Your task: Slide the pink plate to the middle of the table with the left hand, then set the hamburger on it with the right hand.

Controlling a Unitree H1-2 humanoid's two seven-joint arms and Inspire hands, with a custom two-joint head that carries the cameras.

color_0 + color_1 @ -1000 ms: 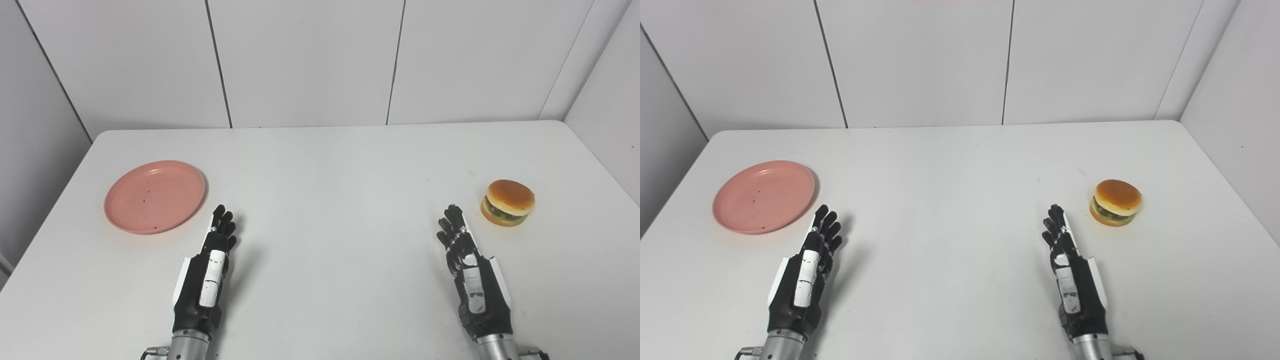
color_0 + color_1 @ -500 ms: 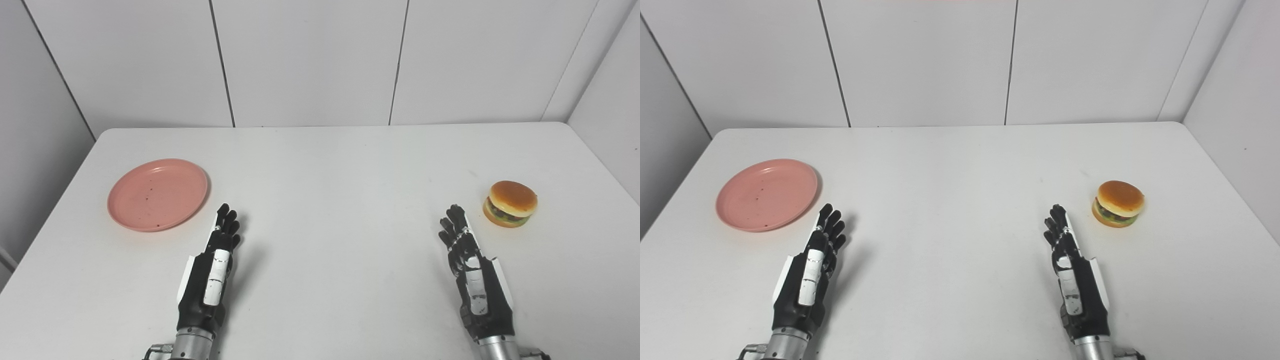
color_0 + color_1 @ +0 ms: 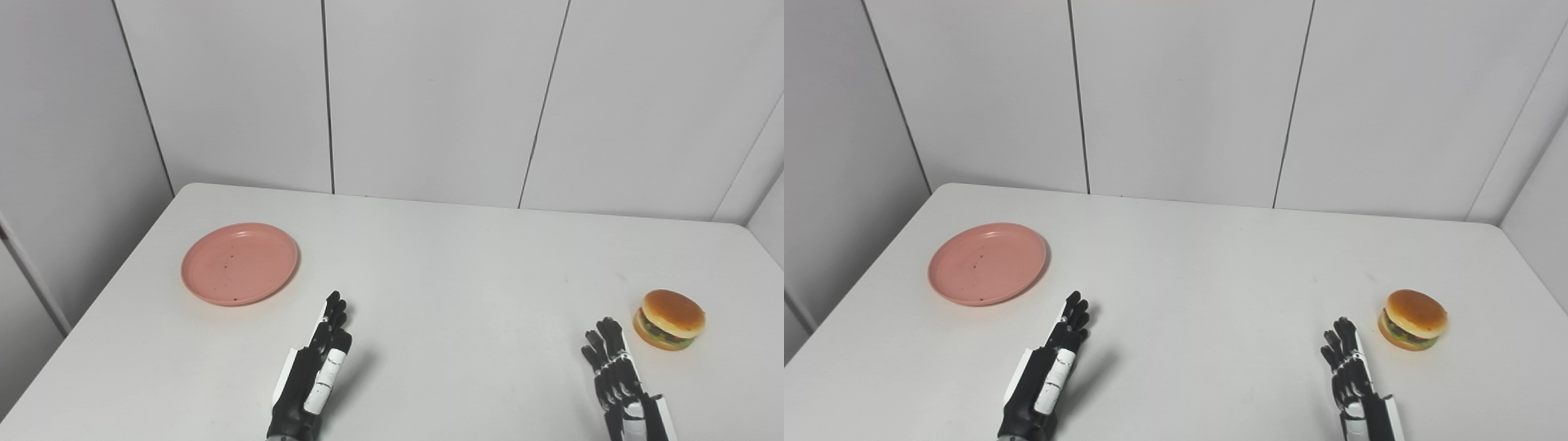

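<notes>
A pink plate (image 3: 239,263) lies on the left part of the white table (image 3: 441,269), empty. A toy hamburger (image 3: 671,319) sits near the right edge. My left hand (image 3: 315,370) is open, fingers straight and pointing away, below and to the right of the plate, apart from it. My right hand (image 3: 618,383) is open, fingers straight, just left of and nearer than the hamburger, not touching it. The same scene shows in the right eye view, with the plate (image 3: 988,263), the hamburger (image 3: 1415,320), the left hand (image 3: 1051,373) and the right hand (image 3: 1352,383).
Grey panelled walls (image 3: 429,98) close the table at the back and on both sides. The table's left edge runs close to the plate. Bare tabletop lies between the two hands.
The whole picture has shifted down and to the right, so the camera has moved up and left. Both hands stay open. Plate and hamburger stay where they were on the table.
</notes>
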